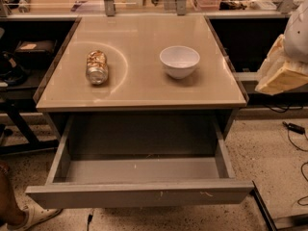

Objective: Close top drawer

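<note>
Lettering on the crushed can (97, 67) cannot be read; its printed side shows only gold and brown patches. The can lies on its side on the left part of the tan desk (144, 88), with a plain white bowl (179, 61) standing upright to its right, well apart from it.

Under the desk's top, the top drawer (139, 194) is pulled far out toward the camera, its grey inside bare. Its flat front panel carries small white scuff marks (206, 193) right of centre.

At the right edge of the view, the tool (281, 71) hangs beside the desk, higher than its top. It is above and to the right of the drawer, well apart from the front panel and touching nothing. Whether it is released or clenched cannot be told.
</note>
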Robot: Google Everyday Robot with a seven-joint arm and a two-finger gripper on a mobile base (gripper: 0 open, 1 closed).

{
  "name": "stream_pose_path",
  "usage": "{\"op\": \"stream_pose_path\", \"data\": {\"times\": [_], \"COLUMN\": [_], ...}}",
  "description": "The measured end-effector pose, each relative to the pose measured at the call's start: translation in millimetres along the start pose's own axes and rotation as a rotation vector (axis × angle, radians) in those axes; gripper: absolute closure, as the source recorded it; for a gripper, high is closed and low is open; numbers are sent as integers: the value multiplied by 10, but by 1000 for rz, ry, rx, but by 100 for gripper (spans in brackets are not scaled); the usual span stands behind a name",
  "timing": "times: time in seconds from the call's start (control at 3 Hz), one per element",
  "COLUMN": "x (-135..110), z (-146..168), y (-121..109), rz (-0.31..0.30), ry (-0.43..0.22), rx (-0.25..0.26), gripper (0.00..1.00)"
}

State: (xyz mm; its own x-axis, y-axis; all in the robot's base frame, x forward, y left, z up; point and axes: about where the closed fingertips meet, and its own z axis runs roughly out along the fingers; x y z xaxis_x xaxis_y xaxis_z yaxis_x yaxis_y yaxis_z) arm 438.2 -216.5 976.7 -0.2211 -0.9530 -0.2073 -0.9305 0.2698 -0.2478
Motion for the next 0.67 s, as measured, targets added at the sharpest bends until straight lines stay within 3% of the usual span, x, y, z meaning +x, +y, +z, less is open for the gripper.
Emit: {"op": "stream_pose_path", "data": {"times": [0.33,0.67], "x": [0,0], "z": [0,0], "y": [0,0], "rz": [0,0], "ry": [0,0], "rx": [0,0], "gripper": [87,100]}}
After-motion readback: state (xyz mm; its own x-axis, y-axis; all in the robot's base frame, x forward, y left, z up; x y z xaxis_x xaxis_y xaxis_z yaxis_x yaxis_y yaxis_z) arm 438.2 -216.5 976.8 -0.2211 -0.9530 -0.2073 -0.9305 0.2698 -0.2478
